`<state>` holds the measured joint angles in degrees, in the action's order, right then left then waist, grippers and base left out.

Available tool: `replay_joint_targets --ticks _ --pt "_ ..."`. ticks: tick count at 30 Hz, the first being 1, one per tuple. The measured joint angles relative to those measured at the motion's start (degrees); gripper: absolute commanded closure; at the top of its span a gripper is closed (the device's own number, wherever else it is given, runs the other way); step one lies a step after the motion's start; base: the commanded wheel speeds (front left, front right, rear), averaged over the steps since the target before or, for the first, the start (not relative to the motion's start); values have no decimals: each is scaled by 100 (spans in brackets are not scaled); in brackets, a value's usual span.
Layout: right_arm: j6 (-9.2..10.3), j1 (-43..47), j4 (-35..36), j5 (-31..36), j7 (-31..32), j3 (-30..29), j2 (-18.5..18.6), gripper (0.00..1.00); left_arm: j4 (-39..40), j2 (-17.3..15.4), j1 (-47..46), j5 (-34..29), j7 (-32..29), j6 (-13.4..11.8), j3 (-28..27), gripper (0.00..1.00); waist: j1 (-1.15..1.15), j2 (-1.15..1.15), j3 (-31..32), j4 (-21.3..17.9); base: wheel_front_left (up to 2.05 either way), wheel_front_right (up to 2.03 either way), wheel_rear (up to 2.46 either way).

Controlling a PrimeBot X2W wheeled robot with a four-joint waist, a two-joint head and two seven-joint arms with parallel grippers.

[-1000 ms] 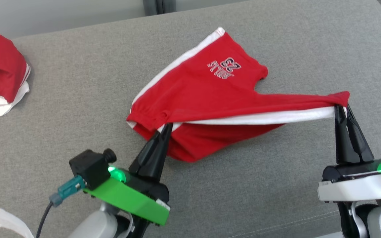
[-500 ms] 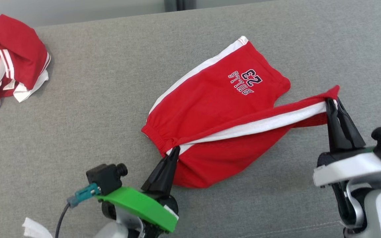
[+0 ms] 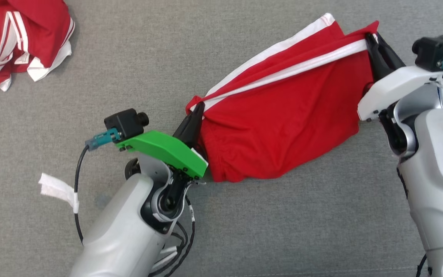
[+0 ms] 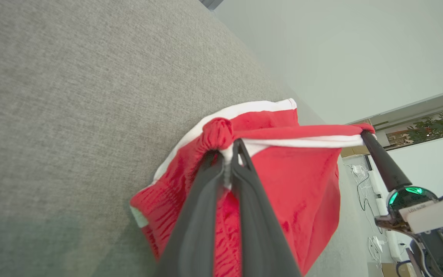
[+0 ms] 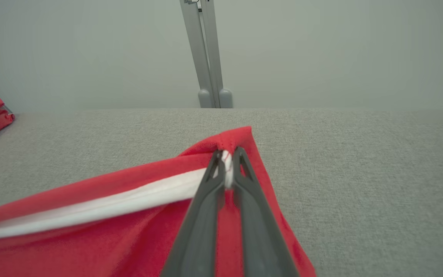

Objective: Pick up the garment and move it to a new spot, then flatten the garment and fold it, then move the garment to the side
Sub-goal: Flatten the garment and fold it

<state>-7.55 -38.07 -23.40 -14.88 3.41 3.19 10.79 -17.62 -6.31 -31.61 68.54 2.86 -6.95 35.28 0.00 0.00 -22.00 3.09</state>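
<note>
The garment [image 3: 283,115] is a pair of red shorts with white side stripes, stretched above the grey surface between my two grippers. My left gripper [image 3: 199,105] is shut on its gathered waistband corner; the left wrist view has the pinch [image 4: 229,154] at centre. My right gripper [image 3: 368,37] is shut on the far hem corner at the upper right, and the right wrist view shows the white stripe [image 5: 129,200] running left from that grip [image 5: 227,154]. The cloth hangs in a fold below the taut edge, its lower part [image 3: 240,173] resting on the surface.
A second crumpled red and white garment [image 3: 21,34] lies at the far left. A white strip of tape [image 3: 56,188] is wrapped on the left arm's cable. The grey fabric surface [image 3: 129,57] extends widely around. A metal post [image 5: 206,54] stands beyond the back edge.
Both grippers have carried the held edge down and away over the shorts, folding the cloth and hiding the printed number. The head camera has tilted down, shifting the whole scene.
</note>
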Motion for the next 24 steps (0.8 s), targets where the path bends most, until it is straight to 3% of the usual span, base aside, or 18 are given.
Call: replay_joint_targets --ticks 11,12,14,15,17,24 --pt "1 -1399 -1926 -129 -234 804 255 100 -617 257 -528 102 140 226 98 100 0 0 -369 417 0 0 0" --pt "1 -1485 -2049 -157 -257 873 274 89 -609 278 -542 110 180 226 114 100 0 0 -379 442 0 0 0" --pt "1 -1617 -2259 -209 -330 971 302 33 -576 302 -544 131 205 221 140 100 0 0 -381 475 0 0 0" --pt "1 -1680 -2361 -222 -364 1035 320 0 -548 303 -544 131 258 211 157 88 0 0 -373 485 0 0 0" --pt "1 -1792 -2558 -266 -463 1132 346 0 -459 298 -541 24 392 196 182 0 0 0 -341 496 0 0 0" --pt "1 -1997 -3015 -487 -816 1343 449 0 -32 -90 -315 -477 895 115 204 0 0 0 -165 507 0 0 0"
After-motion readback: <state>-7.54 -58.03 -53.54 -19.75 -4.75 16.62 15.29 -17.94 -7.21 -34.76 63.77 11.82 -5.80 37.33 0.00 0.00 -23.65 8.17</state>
